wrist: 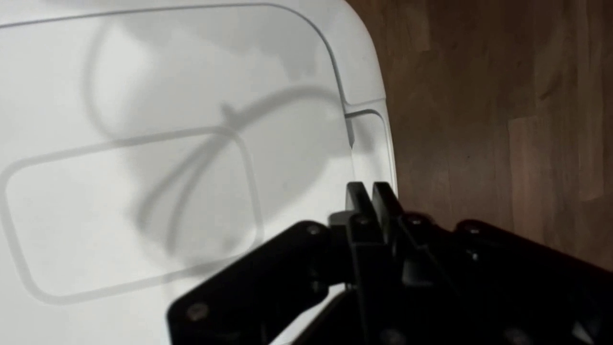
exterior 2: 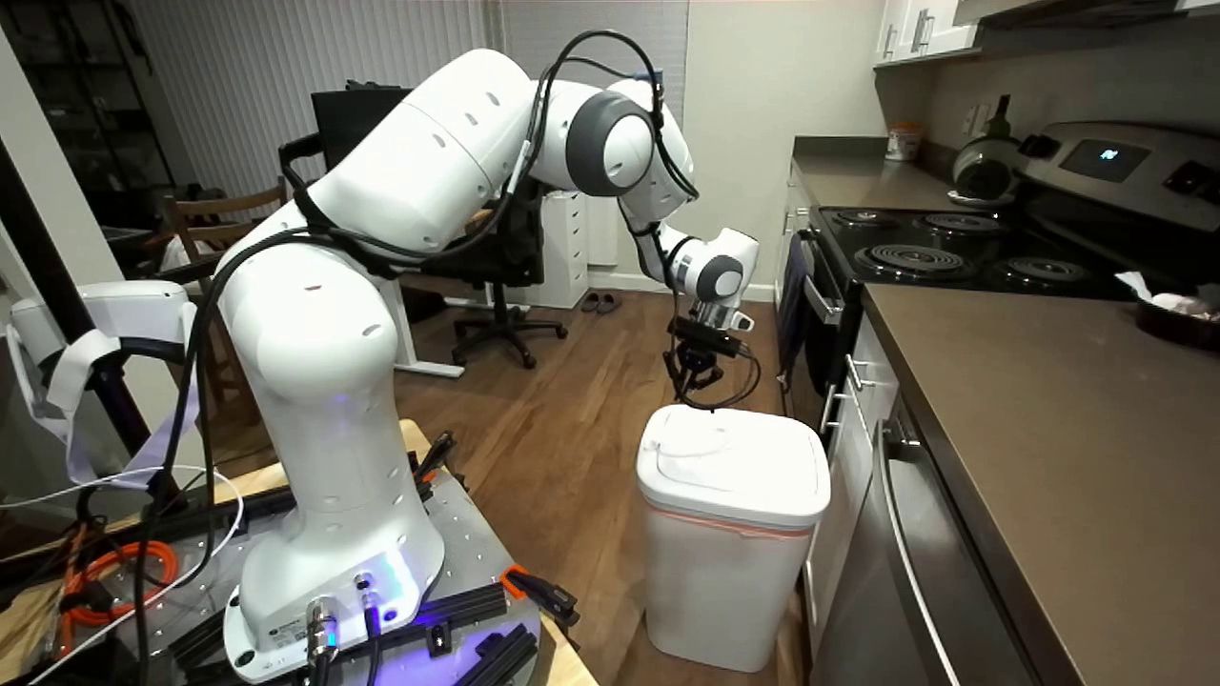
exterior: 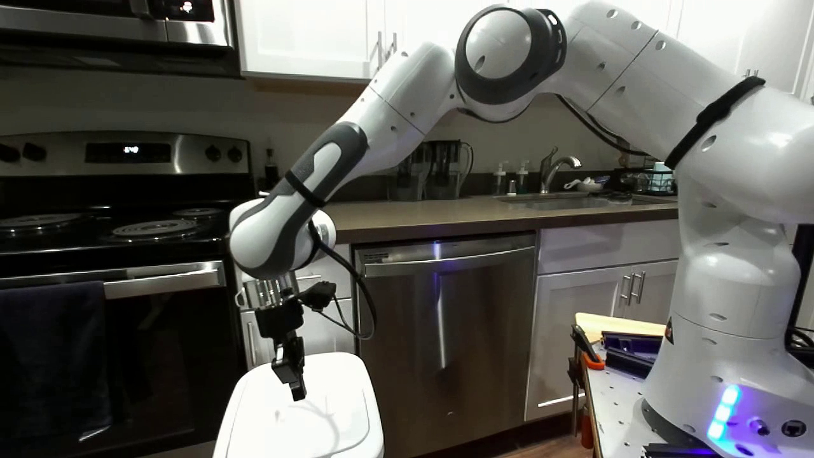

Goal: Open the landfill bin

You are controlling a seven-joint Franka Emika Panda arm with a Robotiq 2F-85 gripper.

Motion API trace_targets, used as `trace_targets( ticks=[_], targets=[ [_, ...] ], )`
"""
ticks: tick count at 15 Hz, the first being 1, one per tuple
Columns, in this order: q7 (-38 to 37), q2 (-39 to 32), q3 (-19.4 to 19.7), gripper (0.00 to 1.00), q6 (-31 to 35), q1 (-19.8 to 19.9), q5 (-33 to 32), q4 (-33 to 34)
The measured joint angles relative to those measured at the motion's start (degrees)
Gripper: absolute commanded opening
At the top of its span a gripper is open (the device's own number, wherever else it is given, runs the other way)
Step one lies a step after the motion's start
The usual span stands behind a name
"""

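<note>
Find the landfill bin (exterior 2: 710,595) on the floor (exterior 2: 572,476), well apart from the bench (exterior 2: 457,534), out past the edge with the orange-ended clamp (exterior 2: 538,589), with its lid (exterior 2: 753,467) down. Keep the tool (wrist: 368,186) narrow as now, with fingers (wrist: 361,206) nearly together and nothing between, for a stiff prod. Aim at the recessed tab (wrist: 371,139) in the rim (wrist: 357,62), lined up with the fingertips in the wrist view and a likely latch. Hard to tell from these angles: touching the rim or just above it. Come down slowly and straight on the middle of the tab, clear of the rim's outer edge, for fear of slipping off towards the floor. Press only to the point of release, then ease up; with too much push, expect sliding or tipping of the bin away from the bench edge. Failing a spring release, work the tips under the lid beside the tab and lift slowly towards the presumed hinge opposite. Mind the cable loop (exterior: 373,312) beside the tool, slack enough to snag on a rising lid
</note>
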State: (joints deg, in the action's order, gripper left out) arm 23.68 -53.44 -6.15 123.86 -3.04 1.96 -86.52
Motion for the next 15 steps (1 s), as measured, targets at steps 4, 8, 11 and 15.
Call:
trace_targets(
  ticks=[4, 8, 11, 15],
  targets=[
    [-4.9, -4.0, 0.4, 0.06, 0.6, -2.8, -3.3, 2.5],
    [-8.9, -6.2, 1.1, 0.02, 2.3, -5.6, -5.6, 3.1],
    [-11.3, -7.5, 1.9, 0.03, 4.4, -7.3, -7.3, 3.1],
    [-12.8, -9.2, 2.6, 0.03, 4.9, -8.0, -7.6, 3.5]
  ],
)
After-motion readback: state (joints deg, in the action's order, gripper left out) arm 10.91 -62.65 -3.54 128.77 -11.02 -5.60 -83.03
